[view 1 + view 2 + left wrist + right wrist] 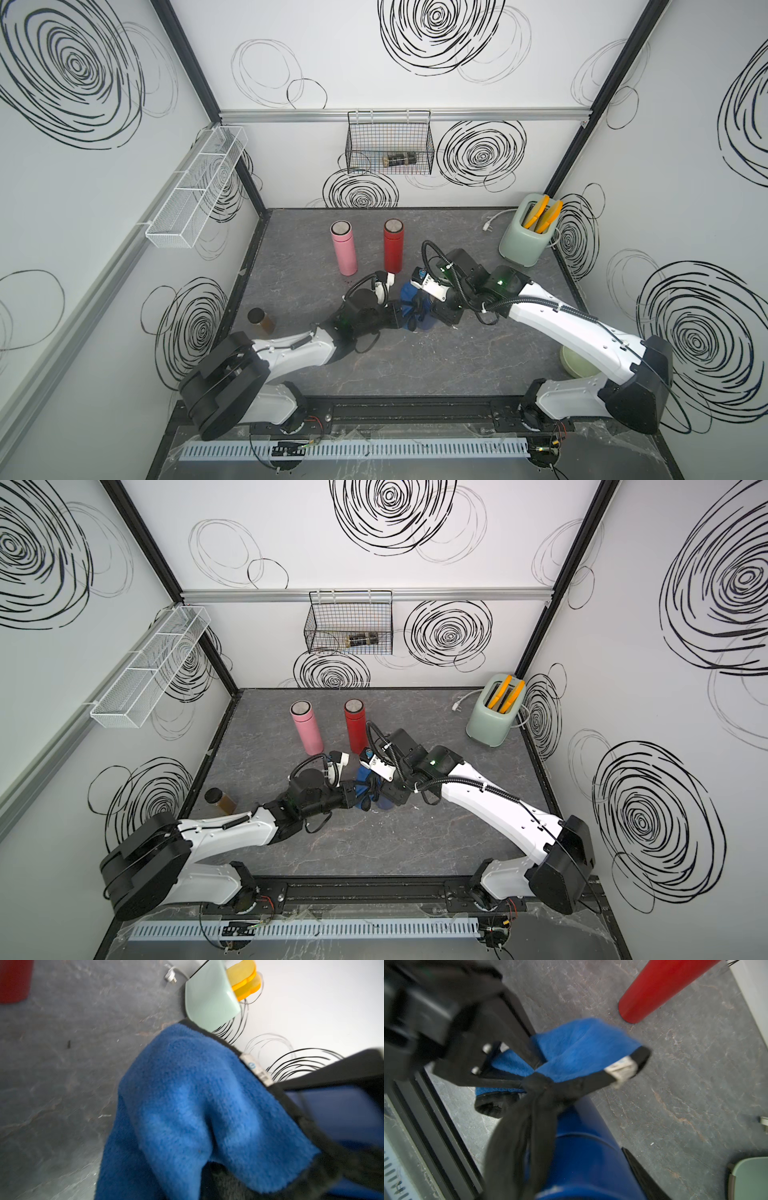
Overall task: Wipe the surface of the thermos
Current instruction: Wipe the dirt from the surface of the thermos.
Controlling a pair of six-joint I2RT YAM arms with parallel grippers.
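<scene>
Grey marbled tabletop point(415, 365), wiping step in hand: left gripper point(398, 319) pinches shut on blue cloth point(187, 1095), draped over blue thermos point(587, 1157) clasped in right gripper point(430, 313), just in front of red thermos point(393, 245). Next move, likely — a firm stroke along the barrel. Red thermos, with pink thermos point(343, 247) beside it, could crowd the swing — toaster point(524, 237) well apart.

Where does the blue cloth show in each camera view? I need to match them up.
Top view: blue cloth mid-frame, just nearer the robot than the red thermos.
Top view: same spot.
Left wrist: fills much of the frame.
Right wrist: mid-frame, over the blue thermos.
Shared landmark: red thermos.
</scene>
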